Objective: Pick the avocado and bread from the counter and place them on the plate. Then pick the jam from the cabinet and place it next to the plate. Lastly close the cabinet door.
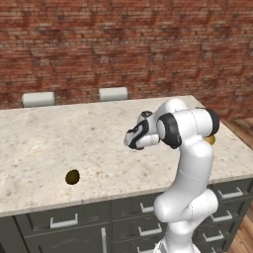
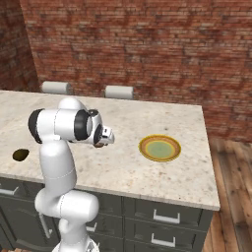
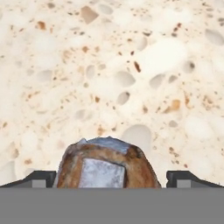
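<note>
While one avocado [image 1: 72, 176] lies apart, one bread [image 3: 106, 162] sits between open gripper [image 3: 112, 178] fingers.

Tabletop [image 1: 99, 133]: beige speckled stone, polished smooth, with brown flecks and pale blotches up close. Drawers [image 2: 162, 216]: dark grey painted fronts, matt, with silver metal handles. Wall [image 2: 147, 49]: rough red-brown brick, matt. Floor [image 2: 231, 197]: brown wood planks. Avocado [image 1: 72, 176]: dark olive skin, smooth. Bread [image 3: 105, 164]: rough brown crust, lumpy, with a grey patch. Plate [image 2: 159, 148]: smooth yellow glaze, greenish centre. Arm [image 1: 190, 173]: glossy white plastic shell, dark joints.
</note>
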Robot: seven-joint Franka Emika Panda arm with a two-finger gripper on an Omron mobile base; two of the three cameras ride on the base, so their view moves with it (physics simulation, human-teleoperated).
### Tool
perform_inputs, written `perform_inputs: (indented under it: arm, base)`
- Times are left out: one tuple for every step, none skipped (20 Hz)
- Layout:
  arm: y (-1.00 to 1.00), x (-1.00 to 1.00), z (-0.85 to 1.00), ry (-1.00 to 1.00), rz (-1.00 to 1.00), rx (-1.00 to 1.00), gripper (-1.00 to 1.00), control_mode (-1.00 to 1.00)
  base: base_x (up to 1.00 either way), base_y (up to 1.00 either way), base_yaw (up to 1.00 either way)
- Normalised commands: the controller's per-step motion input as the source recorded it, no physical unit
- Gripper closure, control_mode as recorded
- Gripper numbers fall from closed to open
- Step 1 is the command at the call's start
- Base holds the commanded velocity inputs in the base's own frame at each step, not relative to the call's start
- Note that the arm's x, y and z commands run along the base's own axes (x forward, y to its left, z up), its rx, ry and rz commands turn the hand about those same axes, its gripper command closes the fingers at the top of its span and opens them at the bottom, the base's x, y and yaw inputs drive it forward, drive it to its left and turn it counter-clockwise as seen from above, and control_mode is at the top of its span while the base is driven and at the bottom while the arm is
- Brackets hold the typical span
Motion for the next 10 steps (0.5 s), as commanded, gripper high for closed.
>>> perform_inputs:
  arm:
    - [0.00, 0.06, -0.19, 0.04, 0.00, 0.00, 1.00, -1.00]
    - [0.00, 0.01, 0.00, 0.00, 0.00, 0.00, 1.00, -1.00]
    - [0.00, 0.00, 0.00, 0.00, 0.00, 0.00, 1.00, -1.00]
    - [0.00, 0.00, 0.00, 0.00, 0.00, 0.00, 1.00, -1.00]
    - [0.00, 0.00, 0.00, 0.00, 0.00, 0.00, 1.00, -1.00]
    - [0.00, -0.06, 0.24, 0.05, 0.00, 0.00, 1.00, -1.00]
    - [-0.19, -0.35, 0.36, 0.05, -0.02, 0.00, 1.00, -1.00]
    - [-0.29, -0.29, 0.36, 0.00, -0.02, 0.00, 1.00, -1.00]
    - [-0.38, -0.16, 0.38, 0.00, 0.00, 0.00, 1.00, -1.00]
    - [-0.34, -0.11, 0.38, 0.00, 0.00, 0.00, 1.00, -1.00]
  base:
    - [0.00, 0.00, 0.00]
    - [0.00, 0.00, 0.00]
    - [0.00, 0.00, 0.00]
    - [0.00, 0.00, 0.00]
    - [0.00, 0.00, 0.00]
    - [0.00, 0.00, 0.00]
    - [0.00, 0.00, 0.00]
    - [0.00, 0.00, 0.00]
    - [0.00, 0.00, 0.00]
    - [0.00, 0.00, 0.00]
